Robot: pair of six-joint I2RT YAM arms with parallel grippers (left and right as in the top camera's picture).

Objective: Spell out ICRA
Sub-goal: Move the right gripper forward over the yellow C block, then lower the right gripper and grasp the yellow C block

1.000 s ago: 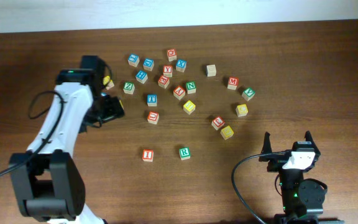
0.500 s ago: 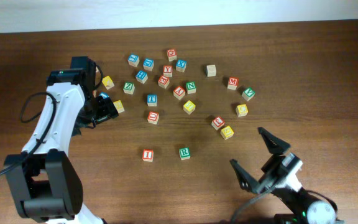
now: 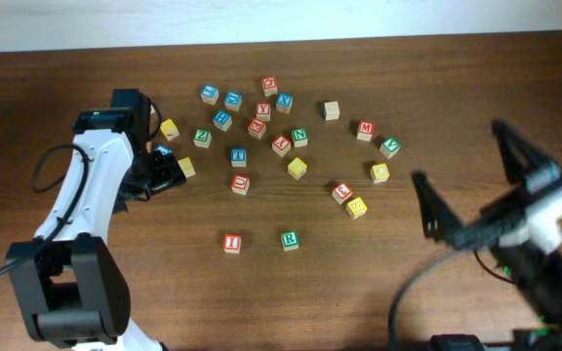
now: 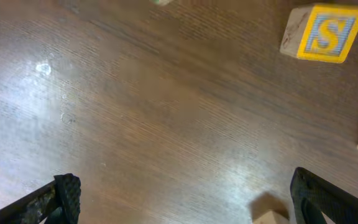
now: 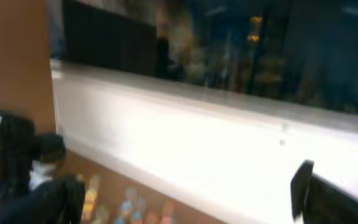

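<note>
Cubes: red I (image 3: 231, 243) and green R (image 3: 289, 239) sat near on the desk (image 3: 437, 88), apart, with a gap between them. We could not pick out the other two letters in the far scatter. Left gripper (image 4: 182, 200): jaws spread, empty, near a yellow S cube (image 4: 325, 34). Right gripper (image 3: 471, 180): jaws spread, empty. Risk, we judged: a pick in the crowded scatter could nudge neighbouring cubes.

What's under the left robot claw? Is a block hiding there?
Mostly bare table shows between the fingers of the open left gripper. A pale block corner peeks in beside one finger, and a yellow S block sits farther ahead. From overhead, the arm covers that spot.
</note>
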